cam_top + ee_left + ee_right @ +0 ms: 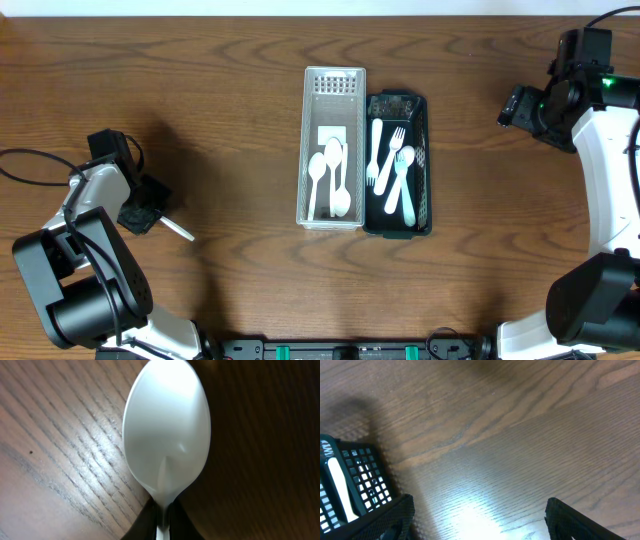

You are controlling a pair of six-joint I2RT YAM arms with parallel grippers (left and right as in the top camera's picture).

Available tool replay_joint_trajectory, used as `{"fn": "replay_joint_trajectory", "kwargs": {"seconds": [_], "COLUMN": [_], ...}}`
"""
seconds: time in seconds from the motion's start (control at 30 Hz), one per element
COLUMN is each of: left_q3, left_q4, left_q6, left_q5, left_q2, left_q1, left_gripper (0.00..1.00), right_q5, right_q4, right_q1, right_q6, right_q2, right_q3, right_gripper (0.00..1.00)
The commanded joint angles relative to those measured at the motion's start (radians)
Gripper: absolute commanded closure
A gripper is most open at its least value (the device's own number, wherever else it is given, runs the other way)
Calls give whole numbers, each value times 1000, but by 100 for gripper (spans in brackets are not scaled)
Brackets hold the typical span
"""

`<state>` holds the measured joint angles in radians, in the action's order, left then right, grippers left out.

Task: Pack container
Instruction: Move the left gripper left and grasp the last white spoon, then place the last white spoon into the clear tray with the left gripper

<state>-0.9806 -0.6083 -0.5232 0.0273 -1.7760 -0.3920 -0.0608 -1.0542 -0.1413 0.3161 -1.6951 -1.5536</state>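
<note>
My left gripper (pixel 143 208) was closed tight on a white plastic spoon (pixel 167 430), low over the left part of the wood-grain table (pixel 220 90) and well apart from the two baskets at its middle. The left wrist camera filled itself with the spoon's bowl: smooth, glossy, egg-shaped, with a soft crease running toward the neck, which sat pinched between my dark fingers (pixel 142 527) at the bottom edge. That view gave none of the handle; the overhead view showed it, a thin white stick poking out past the gripper to the right. The overhead view alone also showed the containers side by side and touching: a long white basket (pixel 303 150) with perforated walls, holding other white spoons (pixel 338 180) laid lengthwise, and a dark basket (pixel 428 160) of open lattice holding forks (pixel 378 150), white and one pale blue-green. My right gripper (pixel 512 106) hung far to the right of the baskets, and from above I could not read its jaws; its own wrist camera settled that, with the two black textured fingers (pixel 395 517) spread wide at the frame's lower corners and only bare, shiny wood between them. That same camera caught a corner of the dark lattice and one white handle (pixel 340 490) inside it.
</note>
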Motion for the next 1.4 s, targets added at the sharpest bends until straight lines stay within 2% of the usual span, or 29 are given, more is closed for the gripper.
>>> {"fn": "replay_joint_trajectory", "kwargs": {"seconds": [0.0, 0.17, 0.33, 0.6, 0.73, 0.83, 1.07, 1.37], "left_q3": [12, 5, -72, -335, -448, -465, -463, -463], "left_q4": [-11, -20, -126, -322, -351, -304, -196, -161], "left_q6": [3, 3, 49, 149, 209, 240, 269, 268], "left_q5": [-8, -8, -16, -39, -39, -40, -43, -41], "left_q2": [-44, -38, 41, 245, 261, 259, 151, -100], "left_q1": [-3, 0, 76, 423, 630, 770, 961, 981], "left_gripper": [94, 94, 94, 94, 94, 94, 94, 94], "right_q5": [-17, -18, -18, -18, -18, -18, -18, -18], "right_q4": [-2, -2, -1, -1, 0, 1, 1, -5], "right_q1": [-3, -3, -3, -3, -3, -3, -3, -3], "right_q6": [-18, -18, -18, -18, -18, -18, -19, -30], "right_q2": [0, 0, 0, 0, 0, 0, 0, 0], "right_q3": [5, 5, 5, 5, 5, 5, 5, 5], "right_gripper": [13, 13, 13, 13, 13, 13, 13, 13]}}
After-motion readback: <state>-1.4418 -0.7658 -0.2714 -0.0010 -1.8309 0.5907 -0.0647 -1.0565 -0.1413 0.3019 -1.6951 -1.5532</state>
